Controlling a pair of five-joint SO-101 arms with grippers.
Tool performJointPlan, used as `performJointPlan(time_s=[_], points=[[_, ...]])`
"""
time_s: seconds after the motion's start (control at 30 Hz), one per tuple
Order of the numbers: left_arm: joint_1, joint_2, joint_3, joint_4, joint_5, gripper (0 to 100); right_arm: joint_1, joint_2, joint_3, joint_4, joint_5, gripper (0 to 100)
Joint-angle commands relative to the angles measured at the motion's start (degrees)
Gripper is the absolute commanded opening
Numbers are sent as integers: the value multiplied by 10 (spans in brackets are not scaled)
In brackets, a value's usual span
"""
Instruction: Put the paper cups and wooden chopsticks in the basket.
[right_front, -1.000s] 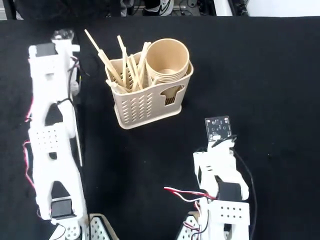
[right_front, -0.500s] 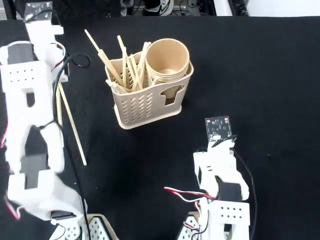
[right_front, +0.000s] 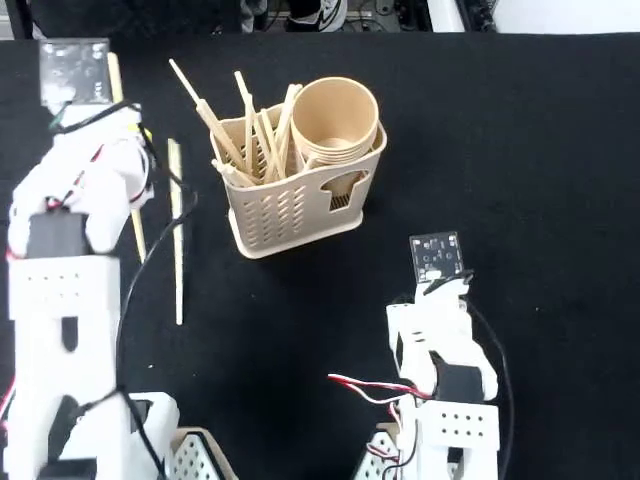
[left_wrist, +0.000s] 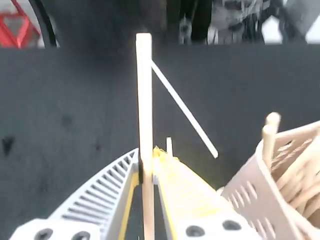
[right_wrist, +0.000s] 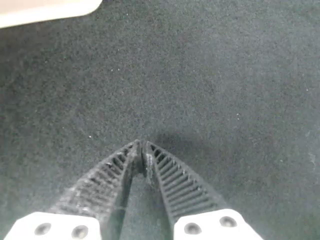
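A beige slotted basket (right_front: 300, 215) holds a stack of paper cups (right_front: 335, 115) and several wooden chopsticks (right_front: 250, 130). In the left wrist view my left gripper (left_wrist: 147, 152) is shut on one chopstick (left_wrist: 144, 100), which sticks out past the fingertips. That held chopstick (right_front: 137, 235) runs along the left arm in the high view. A second chopstick (right_front: 177, 230) lies loose on the black table left of the basket, and the left wrist view has it (left_wrist: 182, 112) beyond the gripper. My right gripper (right_wrist: 141, 150) is shut on nothing, low over the cloth in front of the basket.
The basket's near wall (left_wrist: 280, 170) stands close beside the left gripper. A basket corner (right_wrist: 45, 10) lies ahead of the right gripper. The right arm (right_front: 440, 340) rests at the table's front, below the basket. Black cloth (right_front: 540, 150) covers the table to the right.
The left arm has drawn back and risen with one chopstick gripped. The other chopstick has shifted right and now lies straight beside the basket. The right arm stayed still.
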Motion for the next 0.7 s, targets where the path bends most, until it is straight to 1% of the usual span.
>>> performJointPlan(time_s=[0.0, 0.1, 0.23, 0.3, 0.37, 0.5, 0.57, 0.67], points=[[8, -79, -1, -14, 6, 28, -5, -6, -1, 2, 3, 12], [28, -131, -8, -11, 15, 28, -5, -6, -1, 2, 3, 12], [68, -203, -12, -24, 76, 28, -5, -6, -1, 2, 3, 12], [94, -235, -13, -60, 114, 28, -5, -6, -1, 2, 3, 12], [116, -257, -11, -120, 141, 29, -5, -6, -1, 2, 3, 12], [168, -248, 24, -257, 144, 29, -5, -6, -1, 2, 3, 12], [191, -232, 56, -299, 144, 29, -5, -6, -1, 2, 3, 12], [208, -203, 84, -338, 144, 29, -5, -6, -1, 2, 3, 12]])
